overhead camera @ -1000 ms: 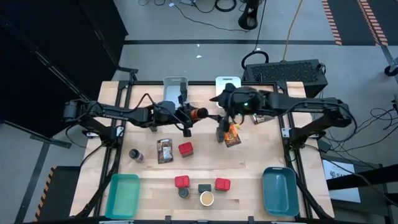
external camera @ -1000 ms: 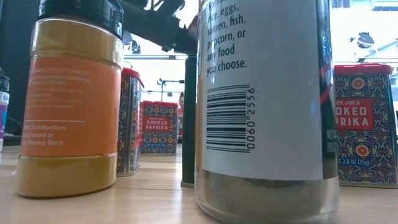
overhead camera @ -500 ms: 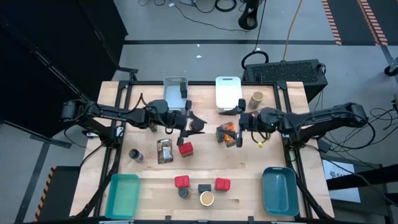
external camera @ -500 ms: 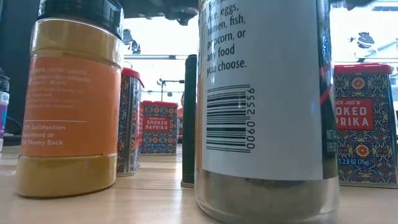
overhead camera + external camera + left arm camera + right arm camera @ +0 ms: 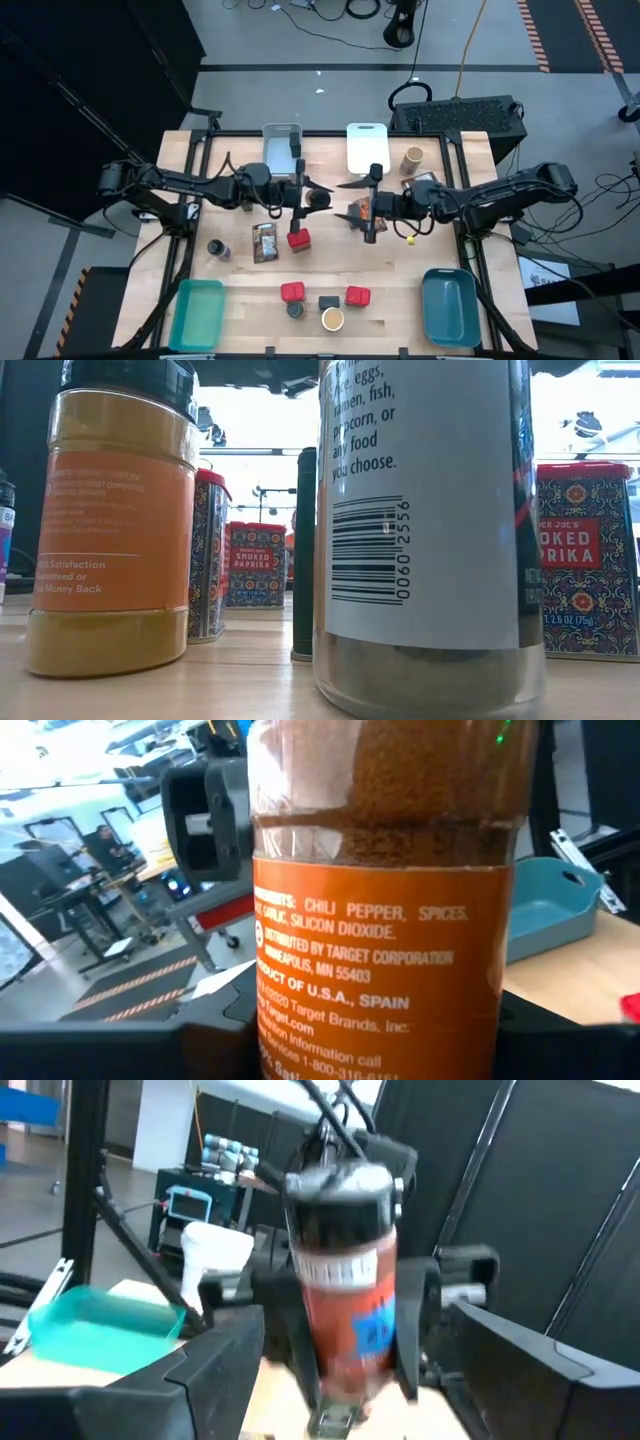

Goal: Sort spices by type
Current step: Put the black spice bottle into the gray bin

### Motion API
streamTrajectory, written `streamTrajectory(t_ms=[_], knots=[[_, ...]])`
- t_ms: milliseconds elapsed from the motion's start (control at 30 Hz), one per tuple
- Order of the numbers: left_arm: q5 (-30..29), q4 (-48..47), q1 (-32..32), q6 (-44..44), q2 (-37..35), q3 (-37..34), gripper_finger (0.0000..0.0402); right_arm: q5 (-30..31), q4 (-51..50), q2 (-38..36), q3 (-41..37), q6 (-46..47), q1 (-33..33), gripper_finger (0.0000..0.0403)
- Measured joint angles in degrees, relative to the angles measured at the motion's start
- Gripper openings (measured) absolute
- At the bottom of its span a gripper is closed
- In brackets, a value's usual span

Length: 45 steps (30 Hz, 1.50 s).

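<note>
My left gripper (image 5: 316, 200) is shut on a black-lidded spice jar (image 5: 321, 199) with an orange label (image 5: 380, 940), held above the table's middle. My right gripper (image 5: 346, 200) stands open just right of it, level, facing the jar (image 5: 345, 1280), with nothing between its fingers (image 5: 200, 1370). An orange-brown packet (image 5: 364, 208) shows under the right gripper. On the table rest red tins (image 5: 298, 239) (image 5: 292, 292) (image 5: 358, 296), another packet (image 5: 265, 242), a dark jar (image 5: 218, 249) and a tan-topped jar (image 5: 332, 319). My left gripper pinches the jar's lower body (image 5: 275, 1020) between its two fingers (image 5: 412, 1330), one on each side. The fingers come level from the table's left. The jar stands upright, lid up, lifted clear of the table.
Bins stand at the corners: teal (image 5: 197, 313) near left, blue (image 5: 449, 305) near right, grey (image 5: 282, 145) and white (image 5: 366, 148) at the far edge. A tan cup (image 5: 413, 158) stands far right. Two tall jars (image 5: 110, 530) (image 5: 420, 530) fill the low view.
My right gripper has tipped from slanting down to level, and now faces the jar from the right. My left gripper has turned its wrist and risen a little, bringing the jar from tilted to upright.
</note>
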Motion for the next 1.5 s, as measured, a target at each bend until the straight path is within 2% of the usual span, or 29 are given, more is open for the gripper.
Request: streamTrajectory(t_ms=[233,533,700,867,1000,1100,1367,1433,1500], knots=[[-2.34,-0.09,-0.01,0.00,0.02,0.00,0.0177,-0.01,-0.16,6.39,6.86,-2.62,-0.43,0.0299],[-2.38,-0.15,-0.01,-0.11,0.04,0.00,0.0177,0.12,-0.11,11.29,10.44,-4.01,-1.08,0.0289],[-2.38,-0.36,-0.01,-0.44,0.04,0.00,0.0178,0.16,0.12,12.08,10.44,-3.82,-1.82,0.0227],[-2.39,-0.51,-0.01,-0.46,0.04,0.00,0.0239,0.25,0.23,12.08,10.44,-3.95,-1.88,0.0120],[-4.74,-1.33,-0.01,-0.49,0.04,0.00,0.0256,0.67,-0.19,11.96,10.44,-5.11,-1.86,0.0110],[-9.56,-4.56,-0.01,-0.55,-0.08,0.00,0.0259,4.43,-2.41,11.25,10.44,-6.36,-1.26,0.0110],[-28.19,-13.79,0.05,-4.74,-0.17,0.00,0.0262,19.05,-14.98,6.08,10.45,-8.13,1.37,0.0110],[-29.43,-15.07,-0.01,-6.33,-0.17,0.00,0.0262,26.06,-20.14,4.94,10.49,-8.06,1.99,0.0110],[-27.87,-15.07,-0.11,-7.91,-0.17,0.00,0.0262,34.30,-25.10,4.83,10.57,-7.58,2.30,0.0110]])
